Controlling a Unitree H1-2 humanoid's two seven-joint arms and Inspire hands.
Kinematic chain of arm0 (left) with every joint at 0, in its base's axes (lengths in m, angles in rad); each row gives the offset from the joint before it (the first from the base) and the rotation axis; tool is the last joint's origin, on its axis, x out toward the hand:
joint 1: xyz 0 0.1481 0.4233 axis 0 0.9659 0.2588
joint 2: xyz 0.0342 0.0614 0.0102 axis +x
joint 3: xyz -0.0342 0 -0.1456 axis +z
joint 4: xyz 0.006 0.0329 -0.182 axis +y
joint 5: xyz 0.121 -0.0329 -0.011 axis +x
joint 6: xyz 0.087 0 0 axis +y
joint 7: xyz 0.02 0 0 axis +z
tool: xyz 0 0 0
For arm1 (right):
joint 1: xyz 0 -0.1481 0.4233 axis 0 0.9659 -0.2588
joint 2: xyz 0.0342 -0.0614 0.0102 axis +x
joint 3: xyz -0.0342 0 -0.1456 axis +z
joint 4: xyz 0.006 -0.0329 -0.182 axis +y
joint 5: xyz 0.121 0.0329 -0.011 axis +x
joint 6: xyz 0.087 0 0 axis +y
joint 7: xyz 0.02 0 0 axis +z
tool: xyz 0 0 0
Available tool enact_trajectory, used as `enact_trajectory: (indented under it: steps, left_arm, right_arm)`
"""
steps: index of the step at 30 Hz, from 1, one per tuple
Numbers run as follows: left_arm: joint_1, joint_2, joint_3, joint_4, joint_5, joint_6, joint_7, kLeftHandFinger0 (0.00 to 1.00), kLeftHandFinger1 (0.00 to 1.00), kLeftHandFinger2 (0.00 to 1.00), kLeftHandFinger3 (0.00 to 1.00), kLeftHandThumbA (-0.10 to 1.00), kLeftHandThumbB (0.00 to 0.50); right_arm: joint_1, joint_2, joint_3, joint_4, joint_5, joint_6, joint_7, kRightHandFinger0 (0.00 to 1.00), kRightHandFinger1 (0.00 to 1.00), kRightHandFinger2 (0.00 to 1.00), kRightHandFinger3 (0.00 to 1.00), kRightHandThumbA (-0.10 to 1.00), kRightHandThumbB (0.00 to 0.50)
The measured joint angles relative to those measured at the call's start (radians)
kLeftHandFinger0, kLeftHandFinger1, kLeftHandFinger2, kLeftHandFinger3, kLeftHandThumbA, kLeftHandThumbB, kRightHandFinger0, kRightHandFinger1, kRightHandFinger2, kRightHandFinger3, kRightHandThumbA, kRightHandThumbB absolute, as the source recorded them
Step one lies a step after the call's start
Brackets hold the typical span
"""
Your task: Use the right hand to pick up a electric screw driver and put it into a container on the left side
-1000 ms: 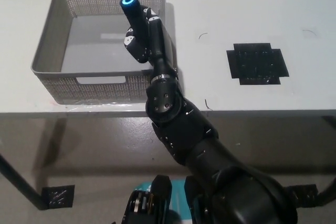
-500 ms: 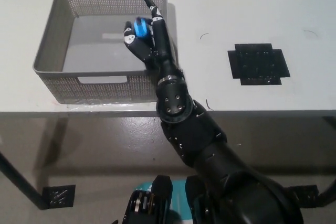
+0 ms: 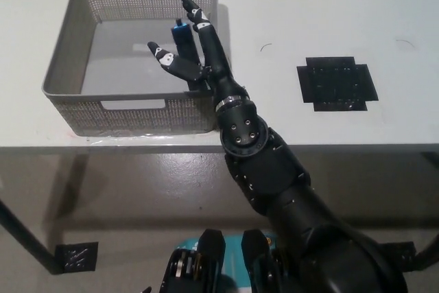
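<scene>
Since a moment before, the black right hand [image 3: 194,53] had let go: its fingers, which had been wrapped around the electric screwdriver [image 3: 182,36], were now spread wide apart and held nothing. One second earlier the tool stuck up out of the closed hand with its blue glowing ring on top. Half a second earlier the fingers had started to open around the blue part.

The electric screwdriver sat inside the grey basket [image 3: 130,110], near the basket's right wall. It showed as a small dark and blue shape just behind the open fingers. I could not tell if it stood up, leaned on the wall, or was on its way down to the basket floor.

The right hand was over the right part of the basket, palm turned to the left, with one finger pointing up toward the far rim and another reaching left over the grey floor. The black arm came in from the bottom right and crossed the basket's near right corner.

The basket stood on the left part of the white table [image 3: 288,5]. A black tape patch [image 3: 336,83] was stuck on the table well to the right of the basket.

The white left hand was not in the picture.
</scene>
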Motion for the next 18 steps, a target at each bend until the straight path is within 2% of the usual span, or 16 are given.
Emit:
enact_trajectory:
  steps: [1, 5, 10, 14, 18]
  left_arm:
    - [-0.001, 0.000, 0.000, 0.000, 0.001, 0.000, 0.000, 0.89, 0.88, 0.84, 1.00, 1.00, 0.000]
    - [-0.006, 0.006, 0.000, 0.001, 0.006, -0.002, 0.000, 0.86, 0.86, 0.84, 1.00, 1.00, 0.009]
    - [-0.009, 0.011, 0.000, 0.001, 0.011, -0.002, 0.000, 0.84, 0.86, 0.83, 1.00, 1.00, 0.016]
    - [-0.011, 0.011, 0.001, 0.001, 0.013, -0.001, 0.000, 0.82, 0.84, 0.81, 1.00, 1.00, 0.030]
    - [-0.014, 0.011, 0.004, 0.001, 0.015, 0.001, 0.001, 0.82, 0.84, 0.82, 1.00, 1.00, 0.013]
  right_arm:
    - [0.005, -0.004, 0.000, -0.011, 0.001, 0.005, 0.006, 1.00, 1.00, 1.00, 1.00, 0.90, 0.277]
    - [0.031, -0.033, 0.000, -0.103, 0.001, 0.043, 0.026, 1.00, 1.00, 1.00, 1.00, 0.95, 0.313]
    - [0.060, -0.078, -0.018, -0.290, 0.003, 0.105, 0.049, 1.00, 1.00, 1.00, 1.00, 0.94, 0.298]
    - [0.071, -0.109, -0.031, -0.421, 0.005, 0.146, 0.062, 1.00, 1.00, 1.00, 1.00, 0.95, 0.316]
    - [0.102, -0.138, -0.041, -0.574, 0.007, 0.184, 0.077, 1.00, 1.00, 1.00, 1.00, 0.96, 0.289]
